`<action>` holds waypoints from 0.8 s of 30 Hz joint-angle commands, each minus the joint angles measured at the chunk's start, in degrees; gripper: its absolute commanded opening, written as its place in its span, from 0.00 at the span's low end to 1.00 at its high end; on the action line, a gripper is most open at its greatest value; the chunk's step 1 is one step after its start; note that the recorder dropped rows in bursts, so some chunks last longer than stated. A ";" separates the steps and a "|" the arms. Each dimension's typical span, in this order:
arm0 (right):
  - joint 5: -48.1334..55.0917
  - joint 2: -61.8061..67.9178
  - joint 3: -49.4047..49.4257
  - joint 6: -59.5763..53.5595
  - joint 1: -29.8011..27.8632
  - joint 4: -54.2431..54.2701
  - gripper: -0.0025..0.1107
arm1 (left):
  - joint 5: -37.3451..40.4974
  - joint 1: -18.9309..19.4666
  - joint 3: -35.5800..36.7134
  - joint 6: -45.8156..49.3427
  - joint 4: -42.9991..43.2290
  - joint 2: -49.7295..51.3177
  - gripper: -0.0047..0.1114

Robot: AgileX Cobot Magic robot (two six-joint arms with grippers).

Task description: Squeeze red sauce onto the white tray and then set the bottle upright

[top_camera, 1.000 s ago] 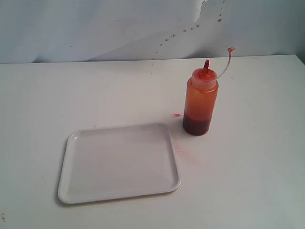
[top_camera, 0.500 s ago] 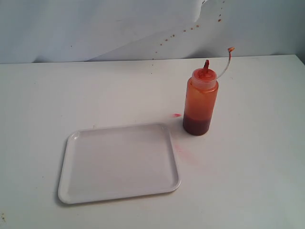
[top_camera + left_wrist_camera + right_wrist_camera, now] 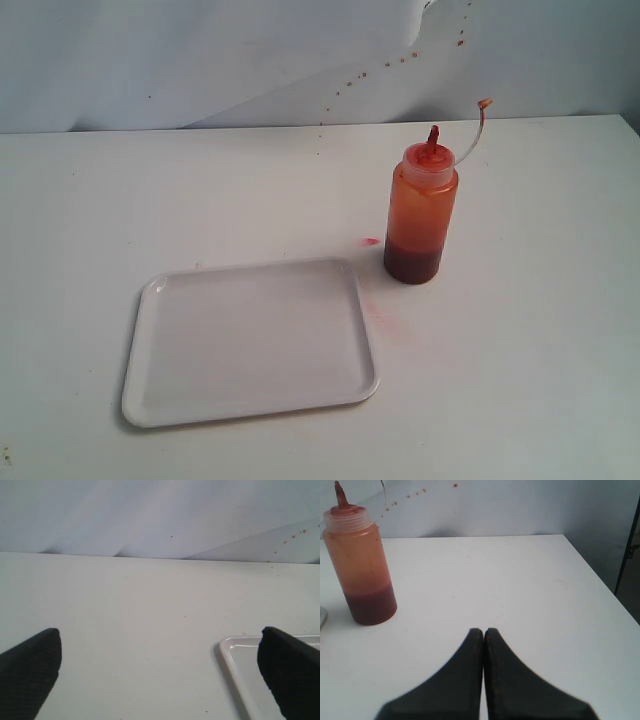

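A plain white worktop (image 3: 520,380) fills most of the exterior view. A pale, creased backdrop sheet (image 3: 200,60) rises behind it at 12 o'clock. A loose trail of small brown specks (image 3: 400,58) climbs the sheet toward 1 o'clock. Just off the view's centre at 3 o'clock lies a small bright pink smudge (image 3: 370,241), and a fainter pink smear (image 3: 385,320) sits near it at 5 o'clock. A few brownish specks (image 3: 6,457) dot the worktop's near corner at 8 o'clock.
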 commanded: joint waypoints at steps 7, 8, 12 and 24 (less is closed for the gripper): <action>0.04 -0.28 0.17 0.10 -0.47 0.11 0.02 | -4.74 0.01 0.29 -5.69 3.12 -0.19 0.94; 0.04 -0.28 0.17 0.10 -0.47 0.11 0.02 | -5.94 0.01 0.29 -8.63 3.12 -0.19 0.90; 0.04 -0.28 0.17 0.10 -0.47 0.11 0.02 | -6.13 0.01 0.29 -11.01 3.12 -0.19 0.56; 0.04 -0.28 0.17 0.10 -0.47 0.11 0.02 | -17.15 0.01 0.29 -13.58 -2.43 -0.19 0.06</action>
